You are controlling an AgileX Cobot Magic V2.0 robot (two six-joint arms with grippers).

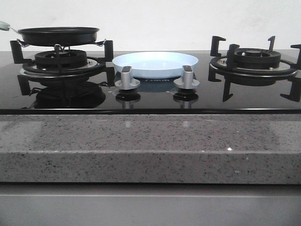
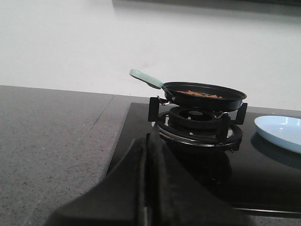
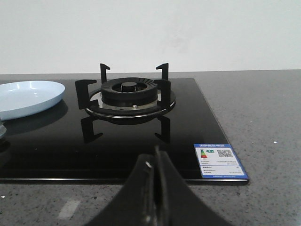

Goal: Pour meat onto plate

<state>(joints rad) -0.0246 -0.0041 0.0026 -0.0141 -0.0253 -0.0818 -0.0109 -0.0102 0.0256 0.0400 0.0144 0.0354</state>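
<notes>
The meat [image 2: 200,94] lies in the black frying pan [image 2: 204,95] on the left burner [image 2: 197,123], just beside the empty plate [image 1: 155,63]. The pan's pale handle [image 2: 146,78] points away from the plate — its long axis runs outward. The left gripper [image 2: 146,188], jaws pressed together and holding nothing, is nearer; the right gripper [image 3: 155,188], likewise closed and empty, faces the right burner [image 3: 128,96].
</notes>
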